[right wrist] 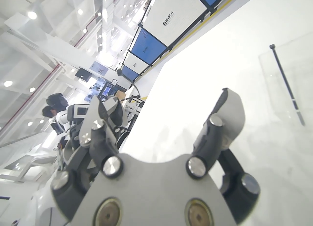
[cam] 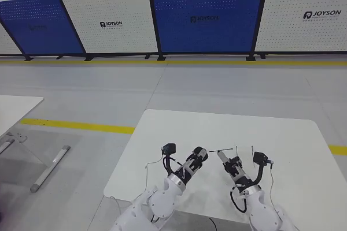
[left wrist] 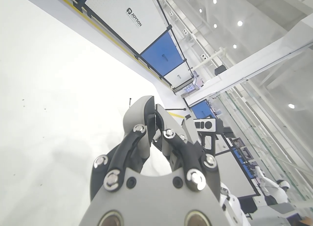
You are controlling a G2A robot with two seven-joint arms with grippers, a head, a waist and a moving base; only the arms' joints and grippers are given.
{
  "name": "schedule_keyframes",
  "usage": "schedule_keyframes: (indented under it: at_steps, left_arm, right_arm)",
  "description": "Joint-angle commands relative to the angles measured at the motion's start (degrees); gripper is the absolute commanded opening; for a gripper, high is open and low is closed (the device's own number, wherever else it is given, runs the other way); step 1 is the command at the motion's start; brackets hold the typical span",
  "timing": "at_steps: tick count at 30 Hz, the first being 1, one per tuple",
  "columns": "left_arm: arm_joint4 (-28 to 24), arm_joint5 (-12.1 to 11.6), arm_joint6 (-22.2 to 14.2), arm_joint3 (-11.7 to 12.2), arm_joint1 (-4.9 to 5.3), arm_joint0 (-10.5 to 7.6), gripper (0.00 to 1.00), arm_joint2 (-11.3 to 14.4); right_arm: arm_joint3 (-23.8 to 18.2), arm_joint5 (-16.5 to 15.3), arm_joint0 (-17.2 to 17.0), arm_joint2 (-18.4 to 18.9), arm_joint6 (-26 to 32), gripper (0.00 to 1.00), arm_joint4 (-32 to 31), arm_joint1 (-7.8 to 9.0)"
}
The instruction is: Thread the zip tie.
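My left gripper [left wrist: 155,107] [cam: 200,153] is shut on a thin black zip tie [left wrist: 176,109], which sticks out sideways past its fingertips and ends in a small head. My right gripper [right wrist: 163,95] [cam: 224,156] hovers open close beside it over the white table [cam: 277,130], with nothing between its fingers [right wrist: 229,101]. A second black zip tie [right wrist: 283,78] [cam: 252,152] lies on the table just beyond the right gripper, its head pointing away. It seems to rest on a clear sheet [right wrist: 260,65]. Another short black piece [left wrist: 130,101] shows past the left fingertips.
Both arms are near the table's front edge, and bare tabletop stretches behind and to the right. A second white table [cam: 8,110] stands off to the left across the floor. Blue and white partition panels [cam: 208,26] close off the back.
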Motion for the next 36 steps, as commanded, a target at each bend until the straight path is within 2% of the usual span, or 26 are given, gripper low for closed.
schedule_keyframes:
  at_steps: [1,2,5,6,18,29,36]
  left_arm:
    - [-0.91,-0.41,-1.58,-0.37,0.06,0.21,0.0,-0.04]
    - [-1.1,-0.44,-1.99,-0.59,0.11,0.3,0.0,-0.24]
    - [-1.07,-0.39,-2.55,-1.09,0.22,0.58,0.0,-0.58]
    - [-1.09,-0.35,-2.74,-1.19,0.25,0.63,0.0,-0.69]
    - [-1.05,0.63,-2.99,-0.85,0.15,-0.11,0.0,-0.71]
    - [0.39,1.88,-1.51,0.42,-0.16,-1.19,0.0,0.14]
    - [0.91,1.81,-1.56,1.1,-0.34,-1.53,0.0,0.98]
  right_arm:
    - [0.16,0.13,0.27,-0.23,0.17,0.25,-0.17,-0.04]
    - [0.21,0.17,0.39,-0.35,0.24,0.17,-0.28,-0.05]
    - [0.31,0.34,0.69,-0.7,0.31,0.09,-0.67,-0.11]
    - [0.34,0.39,0.79,-0.79,0.3,0.0,-0.71,-0.13]
    - [0.79,-0.04,1.35,-1.21,0.22,0.0,-1.05,-0.22]
    - [0.42,-1.01,0.9,-1.02,-0.15,0.0,-1.66,-0.13]
    - [0.25,-1.27,0.86,-1.14,0.0,0.0,-2.31,-0.09]
